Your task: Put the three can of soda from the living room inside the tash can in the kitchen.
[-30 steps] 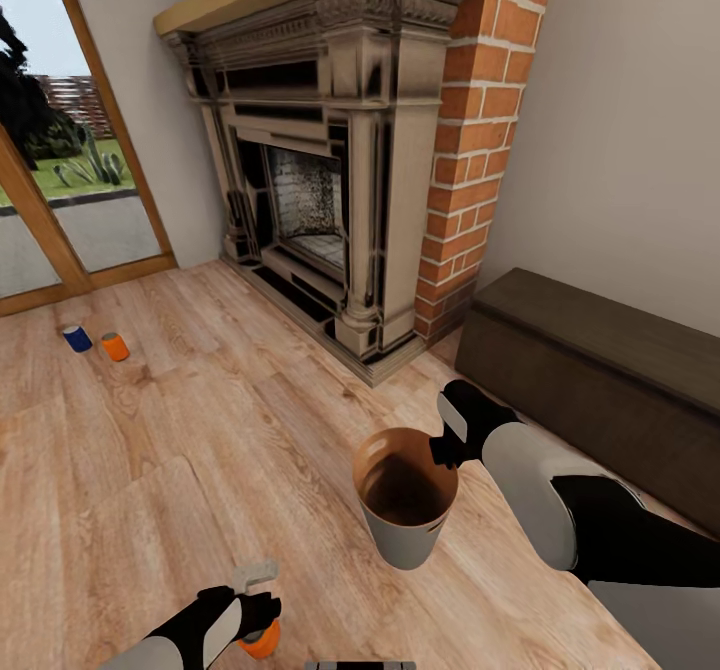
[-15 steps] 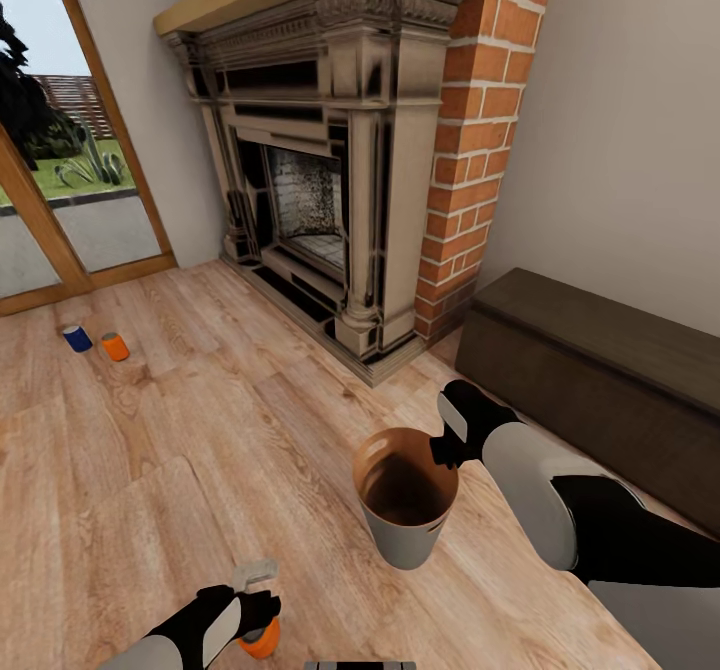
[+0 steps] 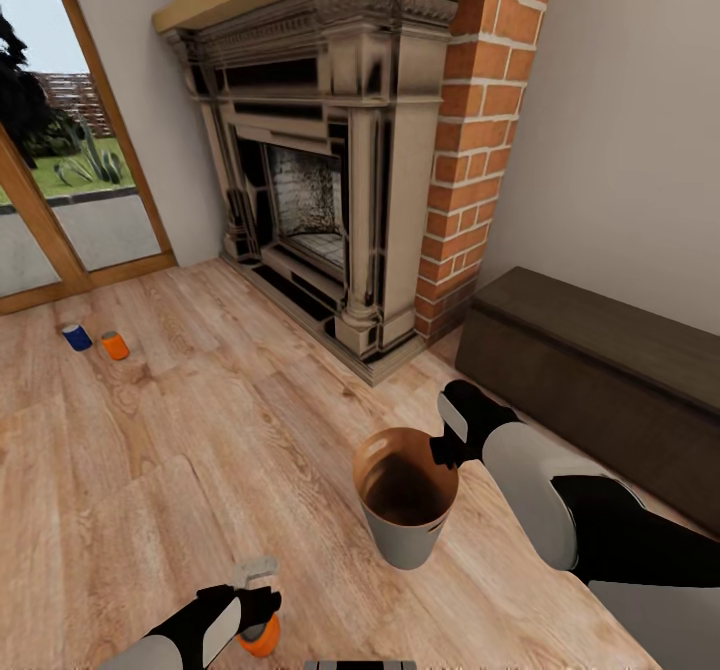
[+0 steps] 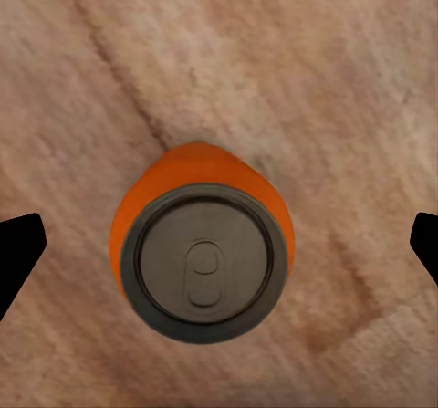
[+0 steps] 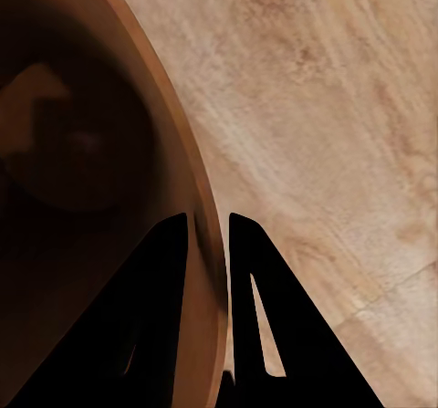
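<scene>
An orange can of soda point(image 4: 203, 244) stands upright on the wood floor. My left gripper point(image 4: 219, 248) hangs straight above it, open, with one fingertip point(image 4: 18, 253) on each side and well apart from the can. In the head view this can point(image 3: 264, 640) sits just under the left gripper point(image 3: 260, 618) at the near edge. My right gripper point(image 5: 208, 280) is shut on the brown rim of the trash can point(image 5: 205, 244), one finger inside and one outside. The trash can point(image 3: 405, 530) hangs upright in the right gripper point(image 3: 440, 450). A blue can point(image 3: 76, 337) and another orange can point(image 3: 115, 346) stand far off by the glass doors.
An ornate fireplace point(image 3: 320, 150) and a red brick column point(image 3: 480, 130) stand ahead. A long dark bench point(image 3: 600, 380) runs along the right wall. Wood-framed glass doors point(image 3: 60, 200) fill the left. Open wood floor point(image 3: 180, 450) lies between me and the far cans.
</scene>
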